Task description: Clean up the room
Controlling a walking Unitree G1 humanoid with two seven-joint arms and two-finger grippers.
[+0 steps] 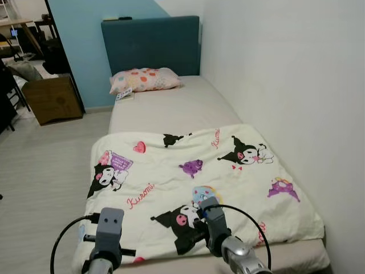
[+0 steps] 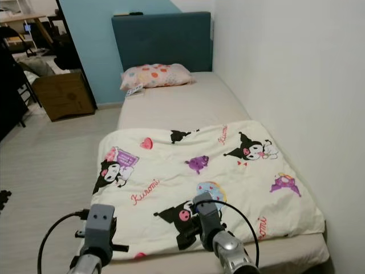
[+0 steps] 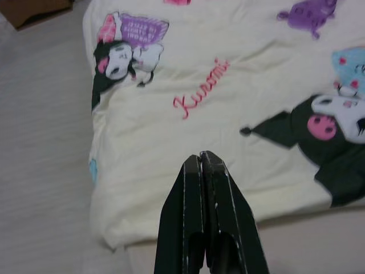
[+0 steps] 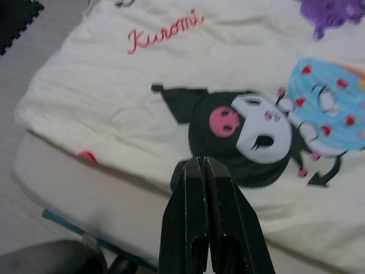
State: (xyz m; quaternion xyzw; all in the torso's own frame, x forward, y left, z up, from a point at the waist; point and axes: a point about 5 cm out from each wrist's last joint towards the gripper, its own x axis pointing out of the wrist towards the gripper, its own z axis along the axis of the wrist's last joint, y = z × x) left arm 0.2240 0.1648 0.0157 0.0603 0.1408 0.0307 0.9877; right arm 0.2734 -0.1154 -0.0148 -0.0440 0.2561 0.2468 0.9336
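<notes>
Bed (image 1: 188, 105): set along the right wall, foot end cut off at the lower frame edge. Blanket (image 1: 199, 182): spread flat over the lower half. Pillow (image 1: 145, 80): laid at the headboard, upper centre. Left pincer (image 3: 204, 157) and right pincer (image 4: 202, 161): fingers pressed together, empty, held above the blanket's near edge. Cardboard box (image 1: 52, 100): upper left, partly hidden.

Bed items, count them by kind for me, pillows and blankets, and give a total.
Pillow: 1
Blanket: 1
Total: 2
</notes>
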